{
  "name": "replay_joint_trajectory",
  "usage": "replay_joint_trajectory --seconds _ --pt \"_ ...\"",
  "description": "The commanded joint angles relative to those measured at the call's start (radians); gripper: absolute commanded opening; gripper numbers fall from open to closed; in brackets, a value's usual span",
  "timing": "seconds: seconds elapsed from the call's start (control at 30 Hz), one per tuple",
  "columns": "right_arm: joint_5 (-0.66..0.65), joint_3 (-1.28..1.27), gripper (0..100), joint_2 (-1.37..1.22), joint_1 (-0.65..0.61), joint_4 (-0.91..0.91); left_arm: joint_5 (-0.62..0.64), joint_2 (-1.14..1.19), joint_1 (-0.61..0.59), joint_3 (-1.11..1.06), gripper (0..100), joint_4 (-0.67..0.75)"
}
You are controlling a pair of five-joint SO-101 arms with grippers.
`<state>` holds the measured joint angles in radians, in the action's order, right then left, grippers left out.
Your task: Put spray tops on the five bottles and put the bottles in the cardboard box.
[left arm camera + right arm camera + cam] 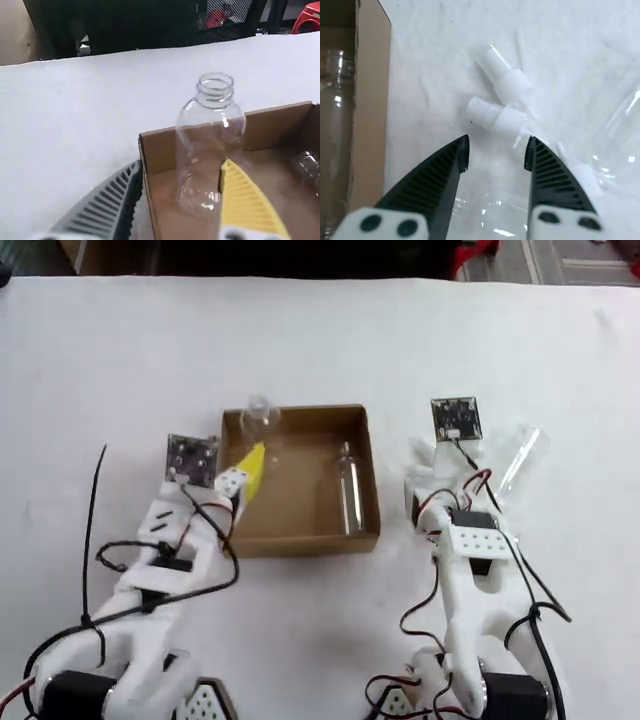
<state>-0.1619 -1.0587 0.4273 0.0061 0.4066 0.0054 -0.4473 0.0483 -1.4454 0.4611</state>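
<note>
High view: the left gripper [240,458] is seen straddling one side wall of the cardboard box [300,535], with its yellow finger [250,468] inside. An uncapped bottle [260,416] stands just beyond the fingertips, in the box corner. A second bottle [347,490] is laid along the opposite wall, well apart from this gripper. The right arm [470,540] is parked beside the box. A loose bottle [520,452] lies on the table [100,360], just off the arm's outer side.

Left wrist view: the fingers are spread, with the box wall between them and the grey finger [107,205] outside. Nothing is pinched. The uncapped bottle is upright, just ahead of the yellow fingertip; contact cannot be told. The second bottle is glimpsed deeper in the box.

Right wrist view: the right gripper [497,141] is spread wide and nothing is held. Two white spray tops [495,117] lie on the table just ahead of the fingertips, touching each other. The box wall sits off to one finger's side, with the second bottle behind it.
</note>
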Motion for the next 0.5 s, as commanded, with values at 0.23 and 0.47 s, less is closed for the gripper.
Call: replay_joint_trajectory --seconds 0.23,0.47 --pt "-0.002 0.005 16.3 0.016 -0.008 -0.018 -0.014 -0.036 0.021 0.015 23 -0.012" --pt "-0.002 0.005 16.3 0.016 -0.008 -0.018 -0.014 -0.036 0.015 0.014 23 -0.018"
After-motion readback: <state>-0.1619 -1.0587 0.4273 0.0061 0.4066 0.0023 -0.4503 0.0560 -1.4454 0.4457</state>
